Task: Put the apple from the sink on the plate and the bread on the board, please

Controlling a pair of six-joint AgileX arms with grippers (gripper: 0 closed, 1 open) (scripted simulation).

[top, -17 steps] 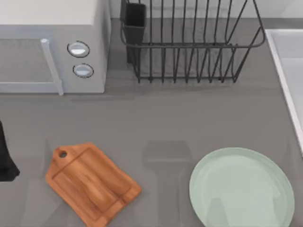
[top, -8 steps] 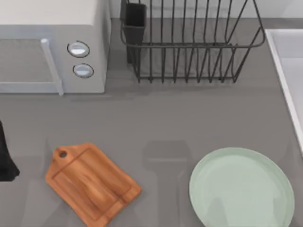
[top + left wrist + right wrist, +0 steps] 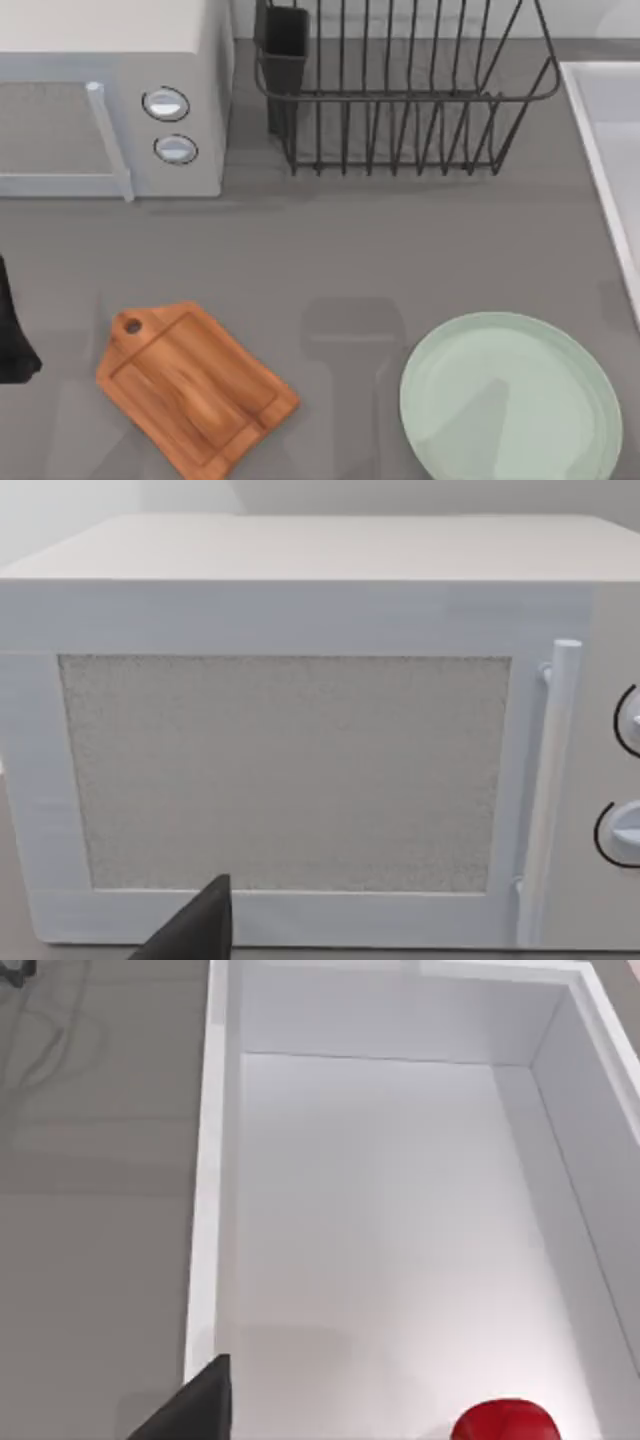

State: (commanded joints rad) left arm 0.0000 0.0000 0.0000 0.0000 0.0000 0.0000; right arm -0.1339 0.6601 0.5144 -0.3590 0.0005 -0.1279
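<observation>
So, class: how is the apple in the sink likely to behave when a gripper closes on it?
The apple looks glossy, so the fingers may slip. Its rounded shape suggests it could roll across the smooth, flat sink floor if nudged. It looks small beside the basin, so probably light.

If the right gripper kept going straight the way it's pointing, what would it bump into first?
Probably the pale floor of the sink, which the right wrist view looks down into. The apple lies off to one side of that line, so it would likely be missed, though depth is hard to judge.
</observation>
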